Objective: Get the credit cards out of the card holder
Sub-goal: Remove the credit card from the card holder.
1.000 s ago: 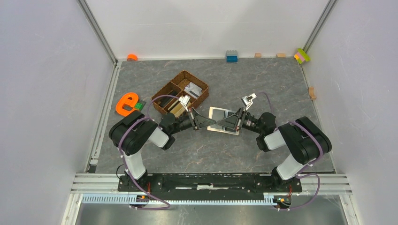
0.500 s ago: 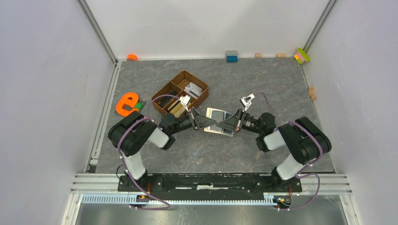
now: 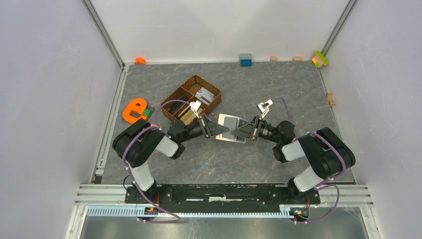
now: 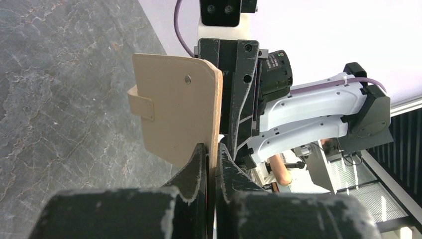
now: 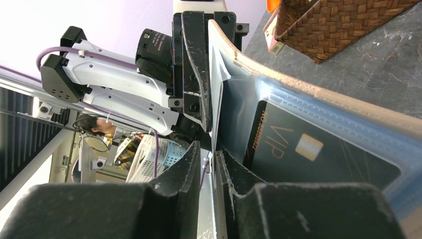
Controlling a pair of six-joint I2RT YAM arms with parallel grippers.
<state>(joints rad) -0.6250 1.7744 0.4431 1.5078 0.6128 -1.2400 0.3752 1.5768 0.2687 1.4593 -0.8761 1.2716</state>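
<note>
card holder (image 3: 230, 127) has shifted left; left pincer (image 4: 211, 150) clamps its edge, right pincer (image 5: 209, 149) straddles a sleeve (image 5: 239, 104), grip unclear.

I see a wicker basket (image 3: 191, 98) left of the table's (image 3: 278, 89) centre, an orange letter toy (image 3: 133, 110) near its left edge, and a blue block (image 3: 245, 59) at the far edge.

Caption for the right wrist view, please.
Right gripper straddling a clear sleeve edge of the open card holder, a dark VIP card inside; the left gripper clamps the far cover.
</note>
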